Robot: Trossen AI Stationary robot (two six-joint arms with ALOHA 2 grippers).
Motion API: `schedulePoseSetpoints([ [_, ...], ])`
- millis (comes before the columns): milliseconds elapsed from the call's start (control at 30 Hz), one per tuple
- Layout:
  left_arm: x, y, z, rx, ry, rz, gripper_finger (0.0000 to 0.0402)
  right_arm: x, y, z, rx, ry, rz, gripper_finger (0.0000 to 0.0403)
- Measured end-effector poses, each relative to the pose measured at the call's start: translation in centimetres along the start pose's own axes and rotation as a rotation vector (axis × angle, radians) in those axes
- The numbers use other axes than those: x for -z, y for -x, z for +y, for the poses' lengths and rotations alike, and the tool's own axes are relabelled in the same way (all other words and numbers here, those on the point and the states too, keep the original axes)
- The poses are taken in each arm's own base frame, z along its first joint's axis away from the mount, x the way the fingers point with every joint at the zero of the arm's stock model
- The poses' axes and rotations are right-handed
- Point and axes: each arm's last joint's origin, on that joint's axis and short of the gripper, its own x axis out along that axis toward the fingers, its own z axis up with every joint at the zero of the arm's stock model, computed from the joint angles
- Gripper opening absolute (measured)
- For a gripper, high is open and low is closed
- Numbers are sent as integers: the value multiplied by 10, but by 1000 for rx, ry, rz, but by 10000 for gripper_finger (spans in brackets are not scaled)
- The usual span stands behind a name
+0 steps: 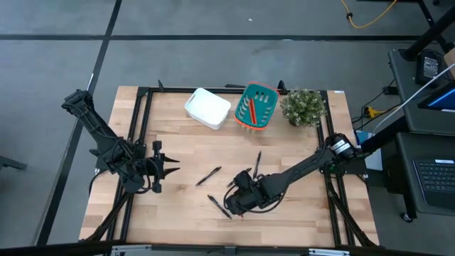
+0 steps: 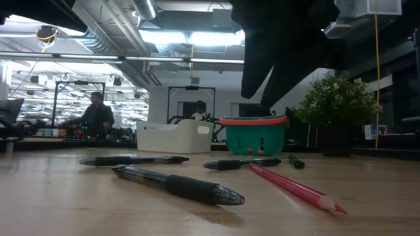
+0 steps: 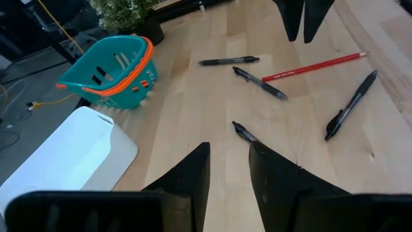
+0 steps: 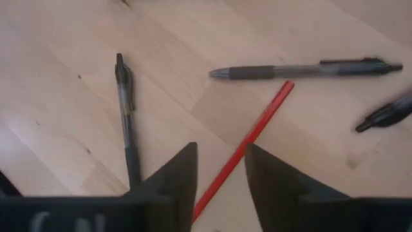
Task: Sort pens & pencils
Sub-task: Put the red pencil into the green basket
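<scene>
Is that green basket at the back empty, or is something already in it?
Not empty. From above, the teal basket stands upright and holds a few red and orange pencils lying inside. The exact count is hard to tell.

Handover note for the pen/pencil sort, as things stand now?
Left gripper: open, empty, waiting at the table's left side.
Right gripper: open, hovering over the red pencil, nothing held.
Four black pens lie loose mid-table near that pencil.
Teal basket at the back holds red and orange pencils; the white bin beside it looks empty.
Left: one pencil to the basket, all pens still to sort.
</scene>
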Motion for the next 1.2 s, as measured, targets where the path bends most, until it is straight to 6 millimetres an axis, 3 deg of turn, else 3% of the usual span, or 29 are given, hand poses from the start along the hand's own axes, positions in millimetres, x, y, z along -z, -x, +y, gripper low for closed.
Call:
schedulePoseSetpoints([
  [200, 0, 0, 0, 0, 0, 0, 102, 2, -6, 0, 14, -100, 19, 166],
  [567, 0, 0, 0, -1, -1, 0, 102, 1, -54, -8, 96, -133, 256, 152],
  [1200, 2, 0, 1, -6, -22, 16, 102, -4, -71, -11, 133, -179, 203, 149],
])
